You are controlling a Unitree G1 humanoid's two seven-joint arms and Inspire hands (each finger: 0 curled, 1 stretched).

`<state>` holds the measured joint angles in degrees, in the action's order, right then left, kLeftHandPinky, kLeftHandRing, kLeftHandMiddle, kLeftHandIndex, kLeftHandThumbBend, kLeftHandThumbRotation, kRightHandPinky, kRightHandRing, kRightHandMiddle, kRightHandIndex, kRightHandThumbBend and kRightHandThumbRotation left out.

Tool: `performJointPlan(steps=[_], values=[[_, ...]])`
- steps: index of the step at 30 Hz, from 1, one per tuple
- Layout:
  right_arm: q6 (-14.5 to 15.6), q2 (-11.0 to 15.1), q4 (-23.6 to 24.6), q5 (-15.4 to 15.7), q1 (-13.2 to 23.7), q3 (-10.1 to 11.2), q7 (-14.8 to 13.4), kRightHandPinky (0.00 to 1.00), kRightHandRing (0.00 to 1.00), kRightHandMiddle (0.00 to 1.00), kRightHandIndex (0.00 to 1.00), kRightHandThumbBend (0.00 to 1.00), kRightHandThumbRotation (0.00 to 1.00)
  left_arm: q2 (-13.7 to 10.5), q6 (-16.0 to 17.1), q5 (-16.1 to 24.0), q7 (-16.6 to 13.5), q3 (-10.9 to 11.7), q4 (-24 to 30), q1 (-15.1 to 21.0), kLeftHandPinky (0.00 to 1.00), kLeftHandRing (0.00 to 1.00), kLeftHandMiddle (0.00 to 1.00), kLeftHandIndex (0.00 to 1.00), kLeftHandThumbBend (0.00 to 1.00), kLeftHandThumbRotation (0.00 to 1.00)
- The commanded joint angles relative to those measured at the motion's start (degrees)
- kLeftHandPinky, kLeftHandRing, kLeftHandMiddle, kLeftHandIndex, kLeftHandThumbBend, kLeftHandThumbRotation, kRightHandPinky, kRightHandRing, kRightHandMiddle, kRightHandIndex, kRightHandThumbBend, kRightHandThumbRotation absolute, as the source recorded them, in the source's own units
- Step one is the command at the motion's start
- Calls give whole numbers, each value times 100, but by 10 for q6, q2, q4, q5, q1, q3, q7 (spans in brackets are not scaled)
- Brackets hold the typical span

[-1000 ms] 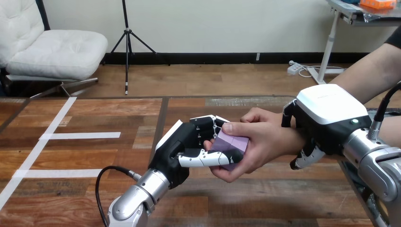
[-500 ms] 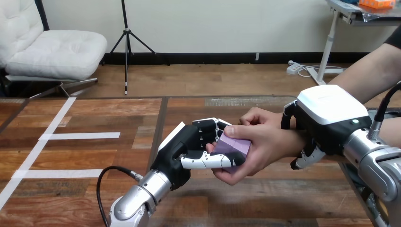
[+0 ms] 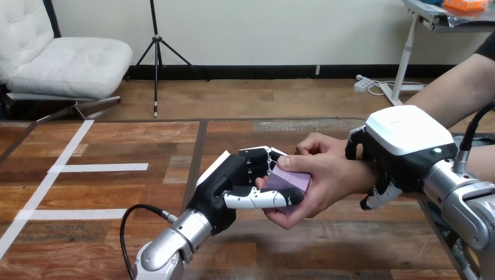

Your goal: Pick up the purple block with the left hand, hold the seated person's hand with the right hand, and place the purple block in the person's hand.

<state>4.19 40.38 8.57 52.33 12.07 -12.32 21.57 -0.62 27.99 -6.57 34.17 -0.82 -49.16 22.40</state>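
Head view: the fingers (image 3: 257,161) of the left hand (image 3: 225,185) are curled onto the far side of the purple block (image 3: 290,179). Its thumb (image 3: 257,199) lies along the near side, so the block is pinched between them. The block is up in the air above the tabletop (image 3: 105,192), near the middle of the view. It also sits in the person's hand (image 3: 330,175), which comes in from the right. That hand is cupped round the right side of the block, with some fingers under it and more bent above it. So both the robot's left hand and the person's hand are on the block. The left arm's silver forearm (image 3: 166,248) comes up from the bottom edge. Over on the right, the right hand (image 3: 403,137) sits on the person's wrist (image 3: 361,174), with its white back facing up. Its fingers (image 3: 373,197) bend down round the wrist on the far side, and another part pokes out on the near side, so it is clamped on the wrist. White tape lines (image 3: 99,167) lie on the tabletop at the left, well apart from the hands.
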Motion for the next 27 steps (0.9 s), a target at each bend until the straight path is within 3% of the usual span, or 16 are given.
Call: performJointPlan(steps=[1,14,27], values=[[-4,4,-4,11,32,6,-16,54,63,69,70,87,0,-11,14,22,5,-16,7,39,41,46,52,53,87,19],[-15,10,-14,15,29,8,-15,70,75,78,79,87,2,-30,42,63,-3,-32,13,39,67,74,78,78,94,38],[-22,11,-6,15,16,15,-23,73,77,80,81,86,5,-31,46,60,-9,-31,12,36,74,81,85,84,96,40]])
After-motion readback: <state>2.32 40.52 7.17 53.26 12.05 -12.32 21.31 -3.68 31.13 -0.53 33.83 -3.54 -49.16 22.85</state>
